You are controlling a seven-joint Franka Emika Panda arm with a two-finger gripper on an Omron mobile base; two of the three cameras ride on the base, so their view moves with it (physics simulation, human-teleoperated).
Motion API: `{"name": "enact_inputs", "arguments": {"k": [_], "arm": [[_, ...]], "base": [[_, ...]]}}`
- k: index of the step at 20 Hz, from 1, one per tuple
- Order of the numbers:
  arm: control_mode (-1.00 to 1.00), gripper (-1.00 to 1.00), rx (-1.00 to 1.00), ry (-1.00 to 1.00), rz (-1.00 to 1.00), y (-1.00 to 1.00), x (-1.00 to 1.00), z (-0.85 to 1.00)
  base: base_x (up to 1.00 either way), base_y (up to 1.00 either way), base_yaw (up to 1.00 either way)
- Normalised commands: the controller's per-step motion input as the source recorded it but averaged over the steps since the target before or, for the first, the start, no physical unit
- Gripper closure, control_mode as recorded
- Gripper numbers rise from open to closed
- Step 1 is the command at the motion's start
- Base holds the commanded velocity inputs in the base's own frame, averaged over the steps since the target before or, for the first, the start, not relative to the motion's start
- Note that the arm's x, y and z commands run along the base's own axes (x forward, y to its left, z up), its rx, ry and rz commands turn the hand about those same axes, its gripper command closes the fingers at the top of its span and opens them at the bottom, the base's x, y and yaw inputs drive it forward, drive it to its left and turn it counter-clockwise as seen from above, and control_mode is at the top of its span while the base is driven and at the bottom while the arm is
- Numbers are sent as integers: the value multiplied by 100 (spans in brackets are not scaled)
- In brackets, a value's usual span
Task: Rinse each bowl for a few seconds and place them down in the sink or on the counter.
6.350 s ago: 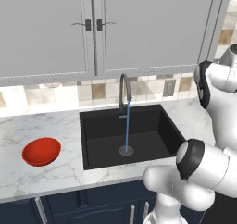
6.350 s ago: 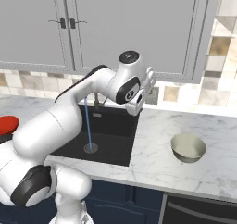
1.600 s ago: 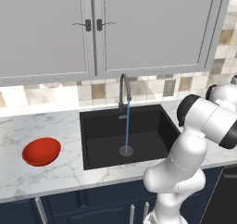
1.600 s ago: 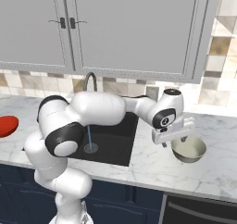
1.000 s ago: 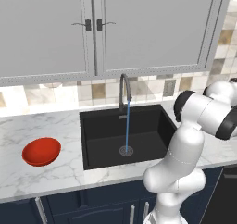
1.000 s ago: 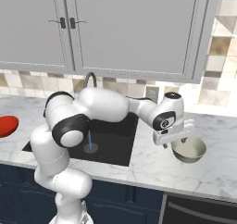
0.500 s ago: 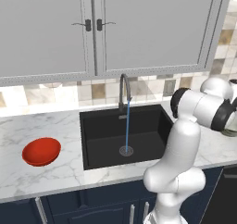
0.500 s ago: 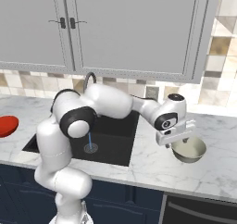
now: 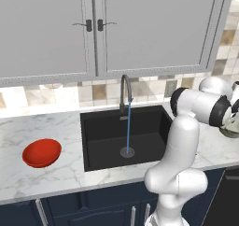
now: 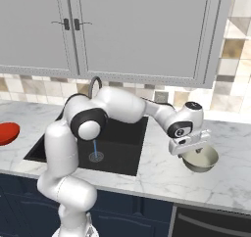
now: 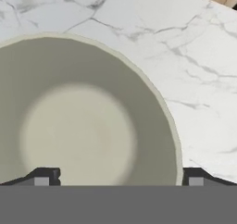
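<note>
So the arm has swung all the way from over the sink point(image 9: 123, 131) out to the right side of the worktop point(image 10: 162, 177), water running from the faucet point(image 9: 125, 87) the whole time. The pincer point(image 10: 192, 150) has dropped right over the cream bowl point(image 10: 199, 159), fingers spread wide either side of its rim, nothing gripped yet. Looks like a pickup's coming. Red bowl point(image 9: 42, 152) hasn't budged, left of the sink.

Bowl point(image 10: 203, 160) on counter point(image 10: 230, 175), right of sink point(image 10: 117, 148)
</note>
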Motion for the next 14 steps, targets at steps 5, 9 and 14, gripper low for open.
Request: {"name": "enact_inputs", "arguments": {"k": [5,9,14], "arm": [[-100,-100,5,1,0,0,0,-19],[-100,-100,3,0,0,0,0,-16],[-100,-100,2,0,0,0,0,-15]], "base": [[0,0,0],[0,0,0],[0,0,0]]}}
